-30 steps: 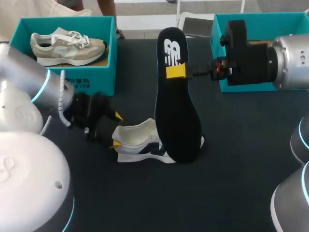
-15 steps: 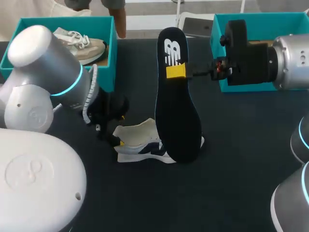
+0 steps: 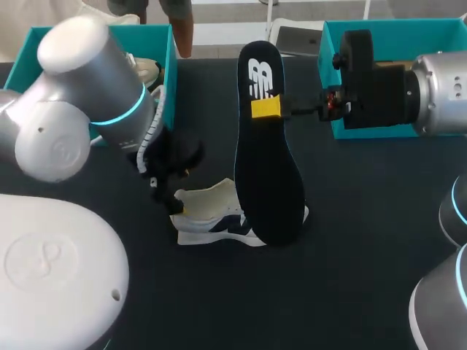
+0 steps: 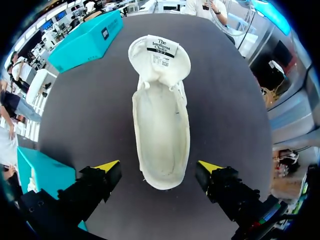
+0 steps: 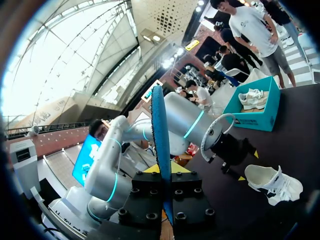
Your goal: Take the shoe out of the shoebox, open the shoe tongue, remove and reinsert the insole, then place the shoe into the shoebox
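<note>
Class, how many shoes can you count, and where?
2. One shoe lies on the table between the left gripper's open fingers; the other sits in the left shoebox. The right shoebox's inside is mostly hidden, possibly holding another.

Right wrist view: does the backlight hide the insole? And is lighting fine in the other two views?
Right wrist view: strong backlight, yet the insole, edge-on in the right gripper, shows clearly. Left wrist view: even light, shoe interior plainly visible. Head view: no glare on the table.
</note>
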Robot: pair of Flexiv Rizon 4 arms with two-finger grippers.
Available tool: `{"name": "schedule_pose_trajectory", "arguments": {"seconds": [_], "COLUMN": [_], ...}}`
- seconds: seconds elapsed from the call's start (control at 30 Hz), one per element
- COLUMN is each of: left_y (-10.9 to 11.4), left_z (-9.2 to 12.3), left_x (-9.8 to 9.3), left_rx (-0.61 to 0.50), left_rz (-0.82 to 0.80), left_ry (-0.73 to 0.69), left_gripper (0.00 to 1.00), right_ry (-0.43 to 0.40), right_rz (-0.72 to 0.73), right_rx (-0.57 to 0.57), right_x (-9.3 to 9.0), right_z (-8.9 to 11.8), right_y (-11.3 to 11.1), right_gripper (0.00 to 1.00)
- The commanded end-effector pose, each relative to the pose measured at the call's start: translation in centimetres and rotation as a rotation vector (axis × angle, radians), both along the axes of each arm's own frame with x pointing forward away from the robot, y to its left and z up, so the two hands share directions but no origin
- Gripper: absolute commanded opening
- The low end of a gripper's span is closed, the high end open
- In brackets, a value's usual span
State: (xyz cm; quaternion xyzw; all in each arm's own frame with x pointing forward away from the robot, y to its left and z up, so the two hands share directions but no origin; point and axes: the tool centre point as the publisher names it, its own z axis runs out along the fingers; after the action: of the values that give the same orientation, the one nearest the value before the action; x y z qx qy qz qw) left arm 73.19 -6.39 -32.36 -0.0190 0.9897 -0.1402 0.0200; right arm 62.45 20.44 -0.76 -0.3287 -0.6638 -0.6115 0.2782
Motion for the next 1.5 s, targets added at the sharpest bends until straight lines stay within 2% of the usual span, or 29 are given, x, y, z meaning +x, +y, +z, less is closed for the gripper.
{"name": "schedule_pose_trajectory", "arguments": {"seconds": [0.03,0.2,0.47,0.63,0.87,1.0,1.1,1.33,1.4,1.47,1.5], "left_y": [-0.4,-0.9,-3.8,-6.4,-9.0,-9.5,-9.7,-9.4,-9.4,-9.2,-9.2], "left_z": [0.4,0.6,0.1,-1.1,-3.8,-4.8,-5.3,-5.5,-5.8,-6.1,-6.1], "left_x": [0.2,0.6,1.7,2.7,3.1,3.2,3.3,3.8,3.9,4.0,4.1], "left_rx": [0.023,0.109,0.099,0.082,0.099,0.081,0.076,0.085,0.093,0.095,0.095], "left_rz": [0.018,0.033,-0.002,-0.020,-0.030,-0.018,-0.007,-0.014,-0.019,-0.020,-0.020], "left_ry": [0.016,0.034,0.025,0.020,0.033,0.034,0.040,0.054,0.057,0.062,0.065], "left_gripper": [1.00,1.00,1.00,1.00,1.00,1.00,0.95,0.97,0.89,0.75,0.49], "right_ry": [0.001,0.001,0.001,0.001,0.001,0.001,0.001,0.001,0.001,0.001,0.001], "right_rz": [-0.003,-0.003,-0.003,-0.003,-0.003,-0.003,-0.003,-0.003,-0.003,-0.003,-0.003], "right_rx": [-0.003,-0.003,-0.003,-0.003,-0.003,-0.003,-0.003,-0.003,-0.003,-0.003,-0.003], "right_x": [0.0,0.0,0.0,0.0,0.0,0.0,0.0,0.0,0.0,0.0,0.0], "right_z": [-0.1,-0.1,-0.1,-0.1,-0.1,-0.1,-0.1,-0.1,-0.1,-0.1,-0.1], "right_y": [0.3,0.3,0.3,0.3,0.3,0.3,0.3,0.3,0.3,0.3,0.3], "right_gripper": [0.00,0.00,0.00,0.00,0.00,0.00,0.00,0.00,0.00,0.00,0.00]}}
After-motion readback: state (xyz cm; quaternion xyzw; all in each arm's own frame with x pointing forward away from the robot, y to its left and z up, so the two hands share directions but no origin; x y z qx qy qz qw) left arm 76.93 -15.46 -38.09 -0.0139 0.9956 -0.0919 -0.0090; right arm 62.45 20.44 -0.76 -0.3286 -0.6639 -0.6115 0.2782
